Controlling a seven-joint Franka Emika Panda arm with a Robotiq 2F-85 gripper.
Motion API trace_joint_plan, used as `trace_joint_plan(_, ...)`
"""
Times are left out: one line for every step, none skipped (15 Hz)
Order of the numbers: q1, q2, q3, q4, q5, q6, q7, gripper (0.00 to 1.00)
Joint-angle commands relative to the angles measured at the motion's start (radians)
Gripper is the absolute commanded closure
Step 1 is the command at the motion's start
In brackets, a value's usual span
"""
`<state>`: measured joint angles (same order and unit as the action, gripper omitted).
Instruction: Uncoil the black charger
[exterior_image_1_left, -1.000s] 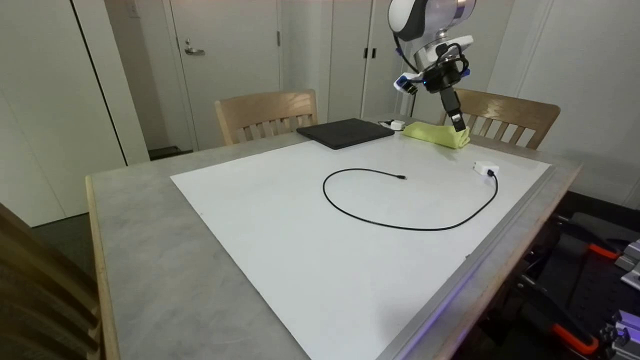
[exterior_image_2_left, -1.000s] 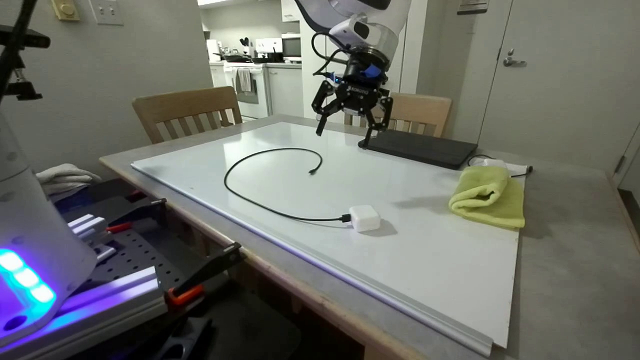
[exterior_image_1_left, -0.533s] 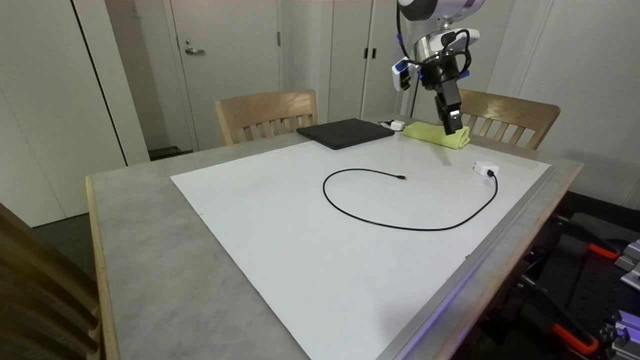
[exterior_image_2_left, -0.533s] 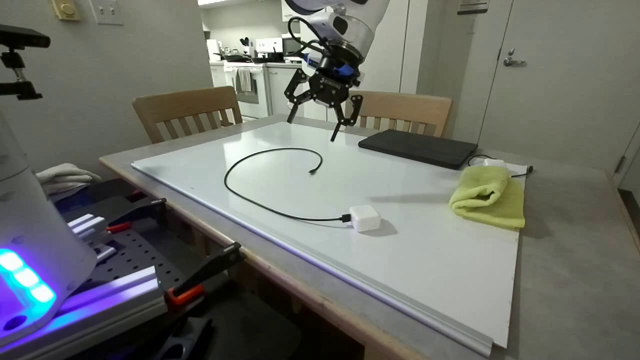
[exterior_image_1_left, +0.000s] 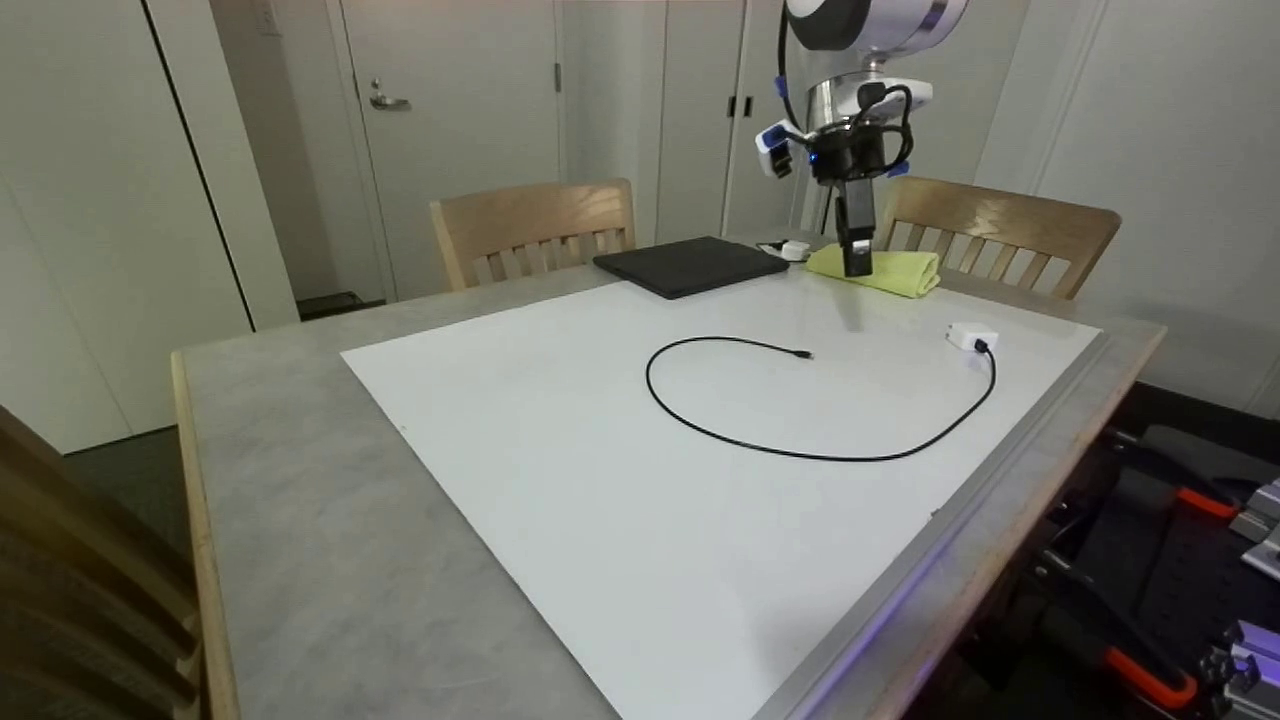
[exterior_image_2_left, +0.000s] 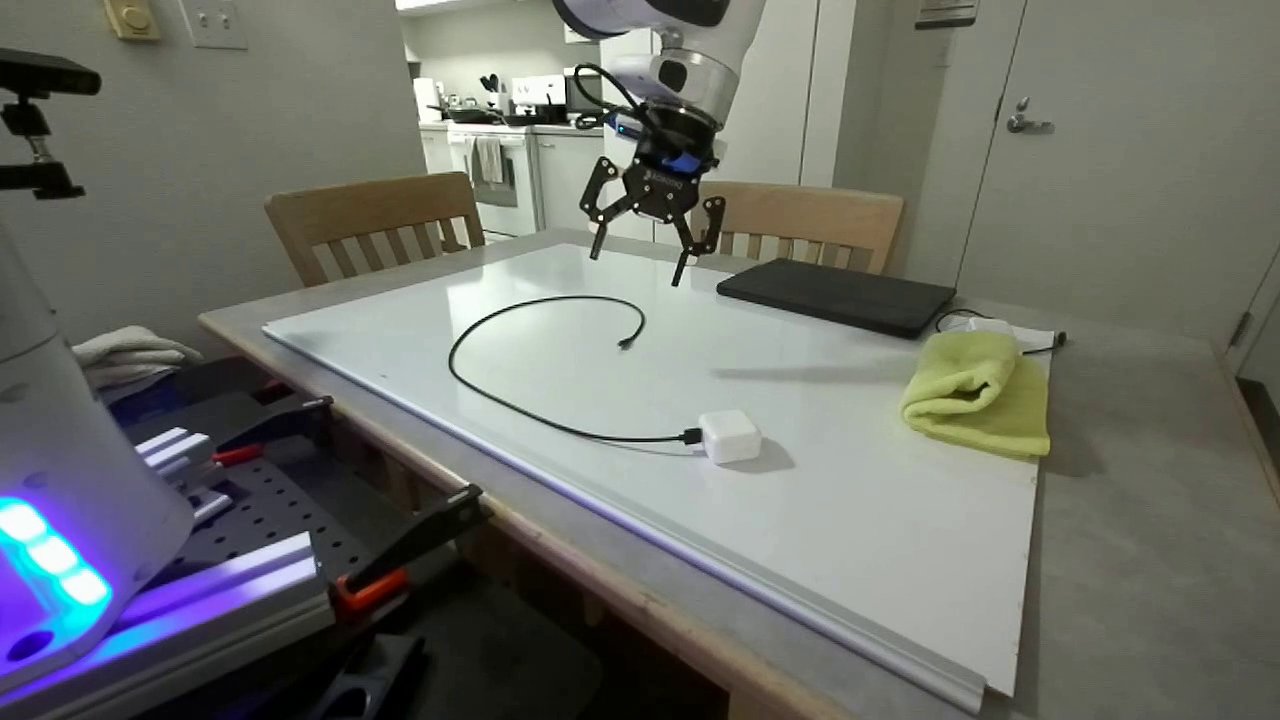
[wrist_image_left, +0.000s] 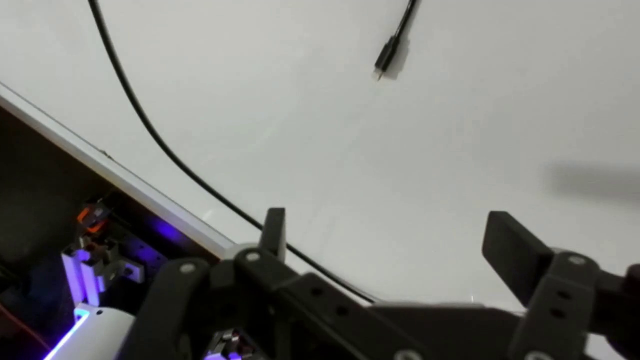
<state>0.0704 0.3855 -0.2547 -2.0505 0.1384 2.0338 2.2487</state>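
A grey counter (exterior_image_1_left: 310, 530) carries a white board (exterior_image_1_left: 545, 460). In an exterior view, the robot arm (exterior_image_1_left: 905, 28), at about one o'clock, has just edged toward nine, its jaws apart and empty. The black cable (exterior_image_1_left: 850, 459) lies unmoved on the board in one loose curve, white block (exterior_image_1_left: 967, 336) at four o'clock from the jaws, plug tip (exterior_image_1_left: 804, 354) at seven. The shift uncoils nothing; little seems left to do.

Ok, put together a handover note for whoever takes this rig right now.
Gripper: open, holding nothing, raised over the white board.
Black charger cable: lying on the board in one open curve, one end in a white adapter, the free plug in nothing.
Done: no tight coil; the cable nowhere crosses itself.
Left: probably little; if straighter is wanted, perhaps draw the free plug outward to flatten the curve.
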Motion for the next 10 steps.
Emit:
trace_joint_plan(-0.04, -0.043, 0.071, -0.081, 0.041, 0.15, -0.032, 0.0)
trace_joint_plan(-0.039, -0.038, 0.08, -0.087, 0.043, 0.173, -0.031, 0.0)
trace_joint_plan(-0.038, -0.03, 0.088, -0.094, 0.045, 0.192, -0.023, 0.0)
trace_joint_plan(-0.037, -0.026, 0.096, -0.104, 0.048, 0.206, -0.021, 0.0)
trace_joint_plan(-0.034, -0.016, 0.1, -0.111, 0.047, 0.214, -0.009, 0.0)
trace_joint_plan(-0.032, -0.007, 0.104, -0.12, 0.043, 0.223, -0.003, 0.0)
trace_joint_plan(-0.025, 0.004, 0.101, -0.122, 0.023, 0.219, 0.013, 0.0)
trace_joint_plan(-0.022, 0.018, 0.098, -0.115, 0.008, 0.198, 0.031, 0.0)
trace_joint_plan(-0.029, 0.006, 0.104, -0.098, 0.015, 0.177, 0.02, 0.0)
trace_joint_plan(-0.028, 0.014, 0.104, -0.102, 0.011, 0.177, 0.026, 0.0)
